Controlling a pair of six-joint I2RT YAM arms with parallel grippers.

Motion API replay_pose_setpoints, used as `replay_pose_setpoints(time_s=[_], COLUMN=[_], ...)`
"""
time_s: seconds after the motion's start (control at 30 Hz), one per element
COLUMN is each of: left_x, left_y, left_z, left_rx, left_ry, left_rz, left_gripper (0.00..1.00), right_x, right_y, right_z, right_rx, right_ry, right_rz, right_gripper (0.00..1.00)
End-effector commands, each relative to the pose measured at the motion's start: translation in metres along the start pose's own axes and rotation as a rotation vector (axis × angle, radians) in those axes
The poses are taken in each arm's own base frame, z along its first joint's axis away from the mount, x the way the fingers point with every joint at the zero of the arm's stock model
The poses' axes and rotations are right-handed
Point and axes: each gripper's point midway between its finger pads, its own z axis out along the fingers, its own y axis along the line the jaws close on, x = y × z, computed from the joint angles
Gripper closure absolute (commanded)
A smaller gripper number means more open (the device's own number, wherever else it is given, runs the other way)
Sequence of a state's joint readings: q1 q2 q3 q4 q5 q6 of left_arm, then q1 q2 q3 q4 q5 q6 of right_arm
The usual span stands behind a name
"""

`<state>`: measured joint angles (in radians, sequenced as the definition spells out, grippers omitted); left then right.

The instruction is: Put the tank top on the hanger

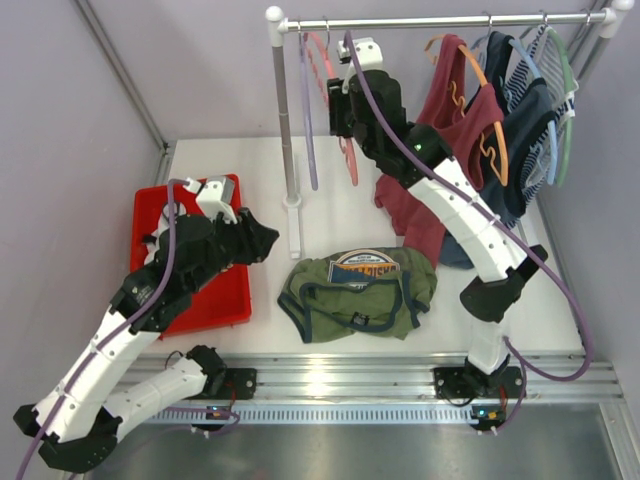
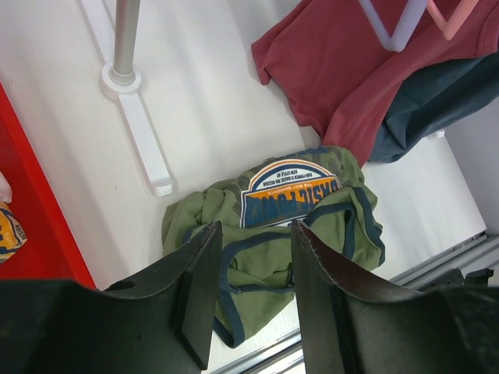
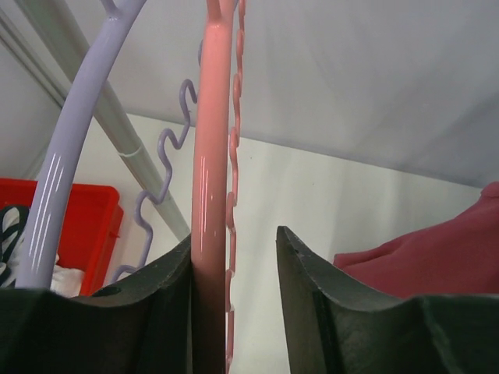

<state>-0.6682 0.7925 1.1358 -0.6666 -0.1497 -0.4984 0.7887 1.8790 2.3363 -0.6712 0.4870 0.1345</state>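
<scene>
While the right arm (image 1: 465, 205) stretches up toward the rail (image 1: 430, 20) with the right gripper (image 3: 234, 238) parted around the hanger (image 3: 212, 156), whose arm touches just one finger (image 3: 168, 288), the left arm (image 1: 150, 290) crooks low, the left gripper (image 2: 253, 226) spread above the tank top (image 2: 312, 191) crumpled beneath it.

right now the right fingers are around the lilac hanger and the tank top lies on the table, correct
No: the right fingers are around the salmon-pink hanger, not the lilac hanger; the right wrist view shows it. The tank top does lie on the table.
</scene>
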Motion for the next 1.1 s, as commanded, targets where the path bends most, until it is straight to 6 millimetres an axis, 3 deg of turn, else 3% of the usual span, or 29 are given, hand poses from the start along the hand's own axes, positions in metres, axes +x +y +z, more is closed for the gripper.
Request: replay_pose_setpoints(time_s=[0.0,0.37,0.77,1.07], left_x=[0.002,0.001,0.008,0.021], left_y=[0.002,0.0,0.002,0.003], left_z=[0.002,0.005,0.009,0.016], left_rx=[-0.002,0.003,0.002,0.006], left_ry=[0.001,-0.008,0.012,0.039], left_rz=[0.005,-0.006,-0.011,-0.026], left_gripper=[0.55,0.55,0.58,0.58], right_x=[-0.014,-0.023,-0.072,-0.081], right_y=[-0.004,-0.014,-0.038,-0.05], right_z=[-0.014,-0.021,-0.042,-0.057], right_rx=[-0.039,-0.027,0.003,0.01], right_ry=[-0.018,-0.037,-0.183,-0.217], right_rz=[0.007,0.005,0.028,0.034], right_gripper=[0.61,1.0,1.0,1.0])
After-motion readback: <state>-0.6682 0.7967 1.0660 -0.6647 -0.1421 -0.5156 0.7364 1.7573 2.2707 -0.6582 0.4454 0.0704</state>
